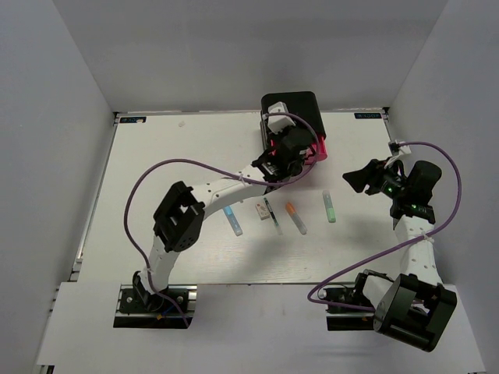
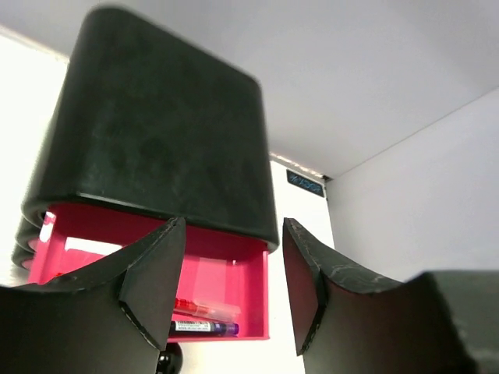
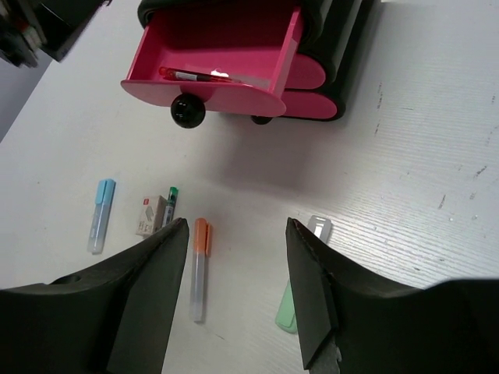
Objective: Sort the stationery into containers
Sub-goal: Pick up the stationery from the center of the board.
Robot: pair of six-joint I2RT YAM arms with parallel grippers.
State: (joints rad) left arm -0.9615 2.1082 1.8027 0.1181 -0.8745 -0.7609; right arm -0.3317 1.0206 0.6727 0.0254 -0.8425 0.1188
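pink drawer (image 3: 210,47) | black cabinet (image 2: 156,140) | light blue pen (image 3: 100,214) | orange-capped pen (image 3: 200,265) | pale green pen (image 3: 284,310)

Pink drawer (image 3: 210,97) open, red pen (image 3: 195,75) inside; blue pen (image 3: 100,216), orange pen (image 3: 199,269), eraser (image 3: 151,216) lie nearby.

The white, wood-grained table (image 1: 171,171) carried a few small dark scuffs on its right part. At its far edge, right of the middle, stood the glossy black cabinet (image 1: 292,105), with its top pink drawer (image 3: 210,54) pulled out over the tabletop and the two lower ones pushed in. In front of the cabinet, well apart from it, five small things lay in a loose row. From the left these were a light blue pen (image 1: 233,220), a white eraser block (image 1: 261,209), a dark pen (image 1: 273,216) just beside that block, an orange-capped pen (image 1: 295,218) and, a little apart at the right end, a pale green pen (image 1: 329,206). All lay flat, their lengths running roughly from the far side to the near side.
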